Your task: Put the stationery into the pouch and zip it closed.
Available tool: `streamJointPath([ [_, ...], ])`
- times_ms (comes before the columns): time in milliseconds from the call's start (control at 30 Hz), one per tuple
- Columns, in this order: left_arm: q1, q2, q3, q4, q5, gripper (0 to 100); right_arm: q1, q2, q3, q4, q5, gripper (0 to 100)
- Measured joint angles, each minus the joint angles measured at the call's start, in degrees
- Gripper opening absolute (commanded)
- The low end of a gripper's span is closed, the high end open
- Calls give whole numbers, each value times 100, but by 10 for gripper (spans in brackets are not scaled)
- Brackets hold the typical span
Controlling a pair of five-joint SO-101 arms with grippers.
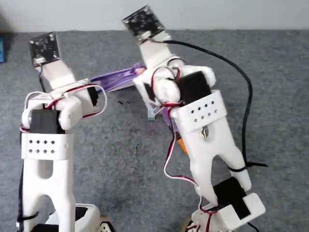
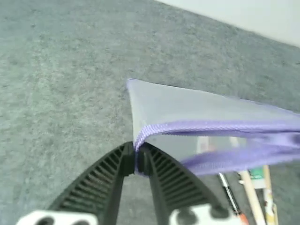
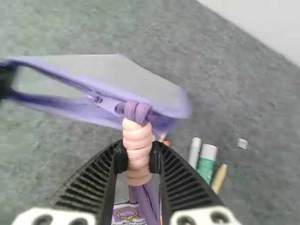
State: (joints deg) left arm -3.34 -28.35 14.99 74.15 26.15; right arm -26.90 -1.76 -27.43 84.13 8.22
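A translucent pouch (image 1: 116,77) with a purple zip edge hangs stretched between the two arms above the grey carpet. My left gripper (image 2: 136,153) is shut on the pouch's (image 2: 187,112) end corner at the zip band. My right gripper (image 3: 137,149) is shut on the pink-and-purple zip pull cord (image 3: 137,136) at the other end of the pouch (image 3: 112,79). The zip slider (image 3: 96,98) sits partway along the band. Loose stationery lies on the carpet below: a green glue stick (image 3: 206,161), a white pen (image 3: 194,151), a pencil (image 3: 218,176) and several pens (image 2: 248,187).
A grey carpet (image 1: 116,159) covers the table. A small pale scrap (image 3: 242,143) lies beyond the stationery. The right arm's body (image 1: 203,125) hides most of the stationery from above; an orange tip (image 1: 182,144) peeks out beside it. A black cable (image 1: 248,96) runs along the right.
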Motion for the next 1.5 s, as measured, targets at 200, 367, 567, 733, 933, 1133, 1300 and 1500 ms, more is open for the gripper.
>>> streamJointPath([
  [200,-185,0,0,62,-167,9,290,-132,0,0,176,8],
  [367,-185,0,-79,466,-202,9,308,-290,0,123,202,8],
  [567,-185,0,-782,1459,-492,9,211,-651,0,765,202,8],
  [733,-229,0,-1767,2154,-695,9,-26,-985,0,958,202,8],
  [933,-237,0,-2831,2523,-879,10,-114,-1055,0,1108,202,8],
  [1133,-264,0,-2567,2523,-888,10,-114,-1055,0,1143,202,13],
  [1300,-273,-70,-2189,2462,-897,10,-132,-1055,0,1574,202,163],
  [1500,-308,-79,-2057,2462,-897,10,-97,-1565,0,1618,202,180],
])
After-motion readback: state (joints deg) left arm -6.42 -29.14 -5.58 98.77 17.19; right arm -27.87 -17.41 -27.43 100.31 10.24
